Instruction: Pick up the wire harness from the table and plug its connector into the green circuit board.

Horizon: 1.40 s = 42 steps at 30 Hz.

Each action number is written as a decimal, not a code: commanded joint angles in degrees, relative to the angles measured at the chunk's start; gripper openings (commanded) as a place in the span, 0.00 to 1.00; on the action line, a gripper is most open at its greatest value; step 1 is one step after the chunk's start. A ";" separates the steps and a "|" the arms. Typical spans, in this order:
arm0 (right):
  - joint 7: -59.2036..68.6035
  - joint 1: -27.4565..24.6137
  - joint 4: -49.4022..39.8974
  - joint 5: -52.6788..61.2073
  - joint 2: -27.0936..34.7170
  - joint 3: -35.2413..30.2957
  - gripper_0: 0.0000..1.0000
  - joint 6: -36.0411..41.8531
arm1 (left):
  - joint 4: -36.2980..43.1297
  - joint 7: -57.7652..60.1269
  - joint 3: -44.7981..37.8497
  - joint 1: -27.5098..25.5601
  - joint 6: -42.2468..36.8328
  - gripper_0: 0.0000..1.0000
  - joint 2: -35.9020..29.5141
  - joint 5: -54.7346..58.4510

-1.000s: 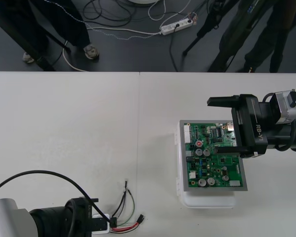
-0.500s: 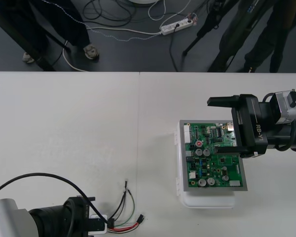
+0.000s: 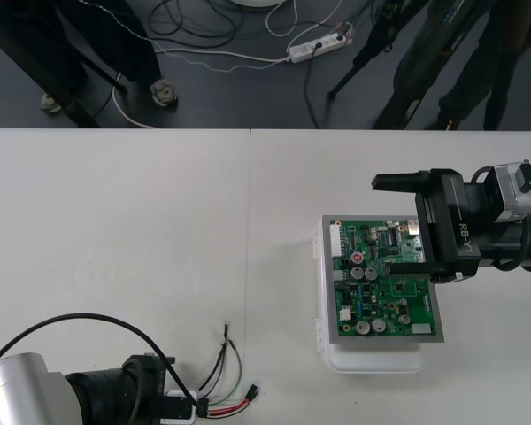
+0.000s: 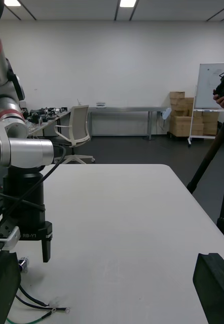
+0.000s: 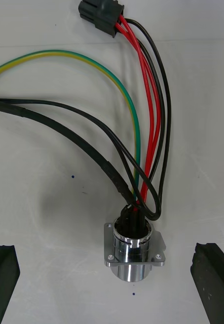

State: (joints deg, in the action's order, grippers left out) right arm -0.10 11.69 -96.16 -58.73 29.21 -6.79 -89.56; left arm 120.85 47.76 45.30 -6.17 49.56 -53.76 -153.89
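Left gripper (image 5: pixel 107 247) open around a wire harness (image 3: pixel 221 392) on the table (image 3: pixel 115 221); right gripper (image 3: pixel 385 223) open over the circuit board (image 3: pixel 372 297).
At the table's 7 o'clock, the left gripper's black fingers (image 5: pixel 3 268) stand wide apart, flanking the round metal socket (image 5: pixel 134 250) without touching it. Red and black wires run from the socket to the small black plug (image 5: pixel 102 15), which lies unplugged on the table at the gripper's 3 o'clock. The green board sits on its white base (image 3: pixel 372 359) at the harness's 2 o'clock, and the right gripper's fingers are spread above its 1 o'clock corner.

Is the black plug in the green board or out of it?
Out: the plug lies on the table near the left gripper, apart from the board.
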 commanded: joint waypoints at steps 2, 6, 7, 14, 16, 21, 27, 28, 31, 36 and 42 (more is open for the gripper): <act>-1.13 1.49 -0.35 0.29 -0.73 -1.30 1.00 -0.44 | -1.23 -5.31 1.72 2.04 -2.54 1.00 1.29 -0.45; -1.04 1.49 -0.35 0.20 -0.73 -1.30 1.00 -0.44 | -1.76 -5.57 2.25 2.39 -2.54 1.00 1.29 -0.45; -1.04 1.49 -0.35 0.29 -0.73 -1.30 1.00 -0.44 | -1.76 -5.66 2.25 2.48 -2.54 1.00 1.29 -0.45; -0.87 1.40 -0.35 0.29 -0.73 -1.30 1.00 -0.44 | -1.93 -6.19 3.13 3.01 -2.54 1.00 1.64 -0.45; -0.69 1.40 -0.26 0.29 -0.73 -1.21 1.00 -0.44 | -2.37 -6.45 3.30 3.10 -2.54 1.00 2.08 -0.45; -0.60 1.40 -0.26 0.29 -0.73 -1.30 1.00 -0.44 | -3.25 -6.98 3.57 3.18 -2.54 1.00 2.70 -0.45; -0.52 1.40 -0.35 0.29 -0.73 -1.21 1.00 -0.44 | -3.87 -7.42 3.57 3.45 -2.54 1.00 3.14 -0.45; -0.43 1.40 -0.35 0.29 -0.73 -1.21 1.00 -0.44 | -3.87 -7.51 3.57 3.45 -2.54 1.00 3.14 -0.45; -0.34 1.40 -0.35 0.29 -0.73 -1.21 1.00 -0.44 | -4.04 -7.59 3.57 3.45 -2.54 1.00 3.22 -0.45; -0.34 1.40 -0.35 0.29 -0.73 -1.30 1.00 -0.44 | -4.13 -7.68 3.57 3.71 -2.54 1.00 3.40 -0.45; -0.25 1.40 -0.26 0.38 -0.73 -1.21 1.00 -0.44 | -5.10 -7.86 3.83 4.15 -2.54 1.00 3.84 -0.45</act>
State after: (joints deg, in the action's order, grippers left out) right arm -0.10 11.69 -96.14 -58.73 29.21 -6.80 -89.56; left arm 116.27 44.06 47.53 -4.01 49.56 -51.39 -153.90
